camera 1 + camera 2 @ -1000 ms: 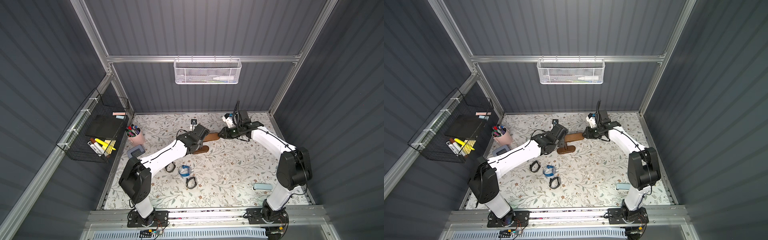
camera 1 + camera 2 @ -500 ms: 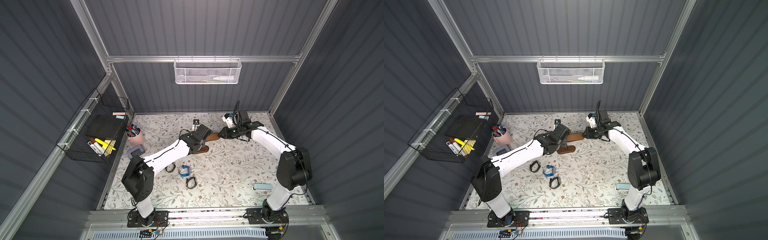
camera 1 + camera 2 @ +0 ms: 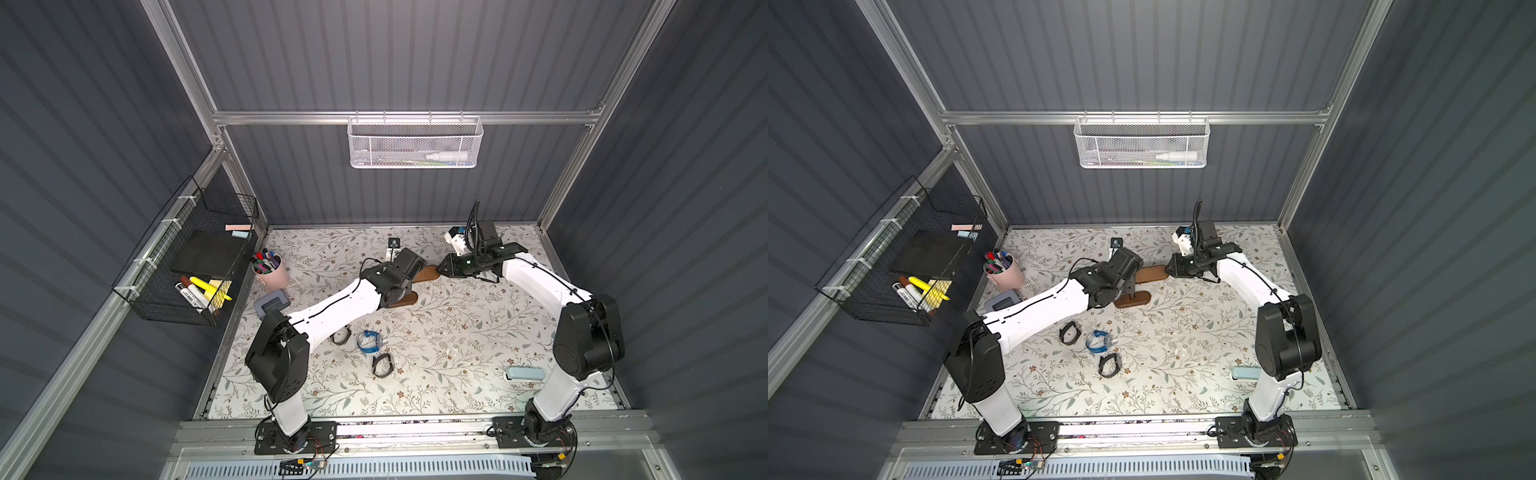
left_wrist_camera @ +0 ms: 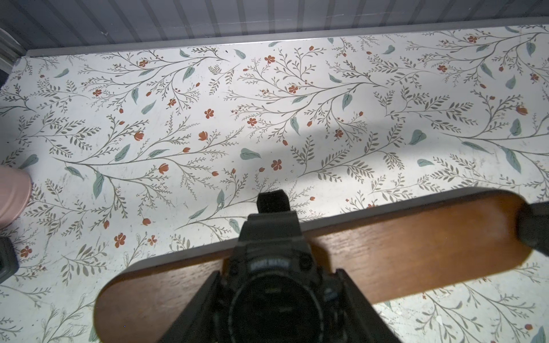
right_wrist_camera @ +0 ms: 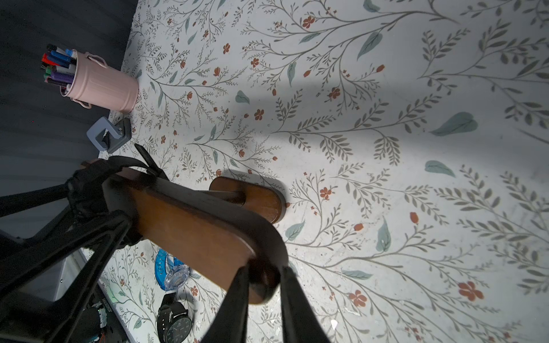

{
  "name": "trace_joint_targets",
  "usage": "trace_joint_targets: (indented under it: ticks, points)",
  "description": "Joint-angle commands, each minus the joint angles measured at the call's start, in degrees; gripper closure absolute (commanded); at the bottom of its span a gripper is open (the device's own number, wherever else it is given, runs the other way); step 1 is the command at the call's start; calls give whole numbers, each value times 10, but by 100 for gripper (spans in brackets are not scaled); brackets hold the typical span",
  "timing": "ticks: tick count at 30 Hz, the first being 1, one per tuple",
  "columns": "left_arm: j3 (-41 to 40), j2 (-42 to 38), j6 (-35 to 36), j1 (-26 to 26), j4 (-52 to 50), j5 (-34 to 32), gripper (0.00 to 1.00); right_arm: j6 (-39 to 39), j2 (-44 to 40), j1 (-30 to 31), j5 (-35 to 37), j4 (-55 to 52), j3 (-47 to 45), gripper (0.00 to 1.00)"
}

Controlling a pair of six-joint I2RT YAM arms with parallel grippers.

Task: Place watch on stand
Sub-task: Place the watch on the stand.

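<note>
Your left gripper (image 4: 277, 277) is clamped on the watch (image 4: 272, 261), one finger on each side of the black case, with the dial facing the wrist camera. The watch sits on top of the stand (image 4: 416, 246), on the flat bar and towards the end nearest that arm. Its strap crosses the bar squarely, and one strap end pokes past the far edge. You cannot tell from here whether the strap rings the bar all the way round. The bar's long axis runs from your left gripper across to your right gripper (image 5: 264, 274), which is pinched shut on the opposite rounded end. I judge the release to be the left arm's job, and it should lift off upward, not slide along the bar. There is one stand, upright on its oval base. There are four watches: the one you hold, and three on the table (image 3: 457, 332): a loose black watch (image 3: 340, 334), a blue watch (image 3: 369, 341) and a second loose black watch (image 3: 382, 365)
</note>
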Motion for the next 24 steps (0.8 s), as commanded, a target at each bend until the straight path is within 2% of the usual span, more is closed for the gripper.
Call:
trace_joint_targets:
  ticks: [1,11,17,21,24]
  points:
    - [24,7,-1,-3,-7,-24,39,-8,6,1,-8,-5,9,77]
    - [28,13,7,-3,-11,-37,34,-8,6,1,-8,-5,8,77]
    - [19,-34,32,-3,22,-16,29,-8,6,1,-6,-5,9,76]
    - [1,-87,49,-3,38,7,28,-9,3,1,-1,-4,9,68]
    - [-9,-127,57,-3,15,25,30,-11,0,1,11,-5,12,54]
